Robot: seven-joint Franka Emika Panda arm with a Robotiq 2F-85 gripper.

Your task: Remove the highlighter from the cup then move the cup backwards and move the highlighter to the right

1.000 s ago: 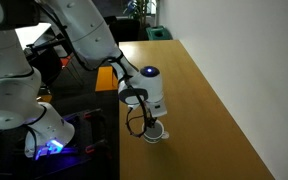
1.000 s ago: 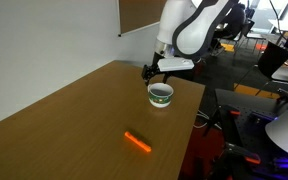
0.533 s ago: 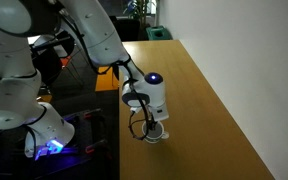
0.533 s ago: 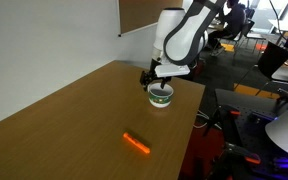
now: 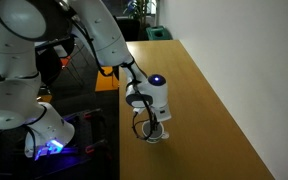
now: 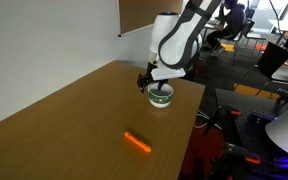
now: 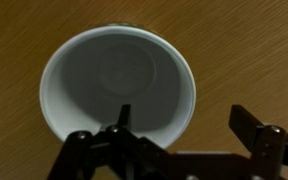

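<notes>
The first step is judged done: the short, slim orange highlighter (image 6: 136,142) is seen lying flat on the brown wooden table (image 6: 64,110), well apart from the small round white cup (image 6: 161,96), and nothing is seen inside the cup in the wrist view. The second step is judged to be in hand: the black two-fingered gripper (image 6: 156,86) is held low over the cup with its jaws spread wide, one finger inside the rim and one outside it, and nothing is clamped. The backward move of the cup is judged not yet made, and the shift of the highlighter to the right is left to be done.
</notes>
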